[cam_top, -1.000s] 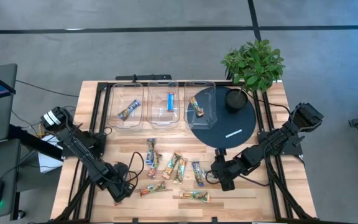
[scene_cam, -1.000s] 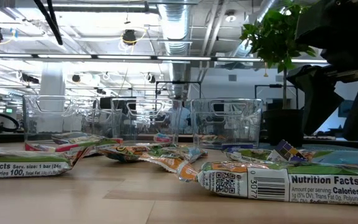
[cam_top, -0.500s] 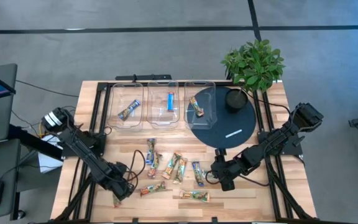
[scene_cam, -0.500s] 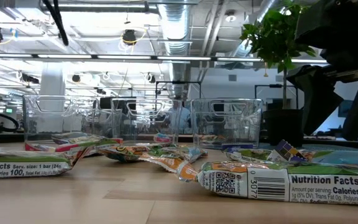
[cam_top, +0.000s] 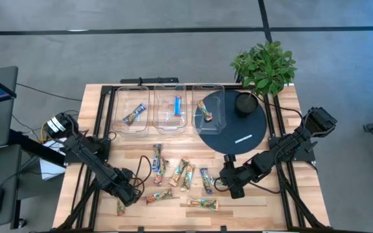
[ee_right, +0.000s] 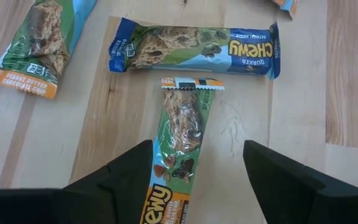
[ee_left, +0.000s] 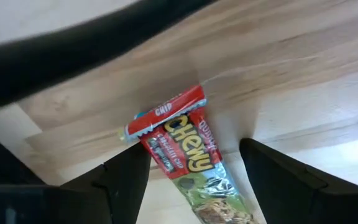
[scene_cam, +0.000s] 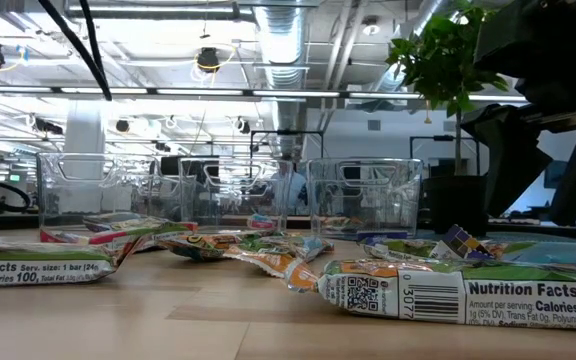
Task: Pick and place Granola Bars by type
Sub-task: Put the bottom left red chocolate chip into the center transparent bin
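Several granola bars [cam_top: 173,175] lie loose on the wooden table's near half. My left gripper [cam_top: 127,196] is open and low over the near left corner. Its fingers stand on either side of a red-and-green bar [ee_left: 179,146] that lies flat on the wood, without touching it. My right gripper [cam_top: 235,189] is open at the near right. An orange-and-green bar [ee_right: 182,134] lies flat between its fingers and apart from them, with a blue bar [ee_right: 194,48] crosswise beyond it. Three clear bins [cam_top: 171,96] at the far side hold one bar each.
A dark round disc [cam_top: 238,126] with a small white mark lies to the right of the bins, under part of the right bin. A potted plant [cam_top: 264,65] stands at the far right corner. Black frame rails run along both table sides. Bare wood shows along the near edge.
My left gripper has drawn slightly toward the table's far edge, and the bar at the near left corner now shows more beside it. The bars have not moved.
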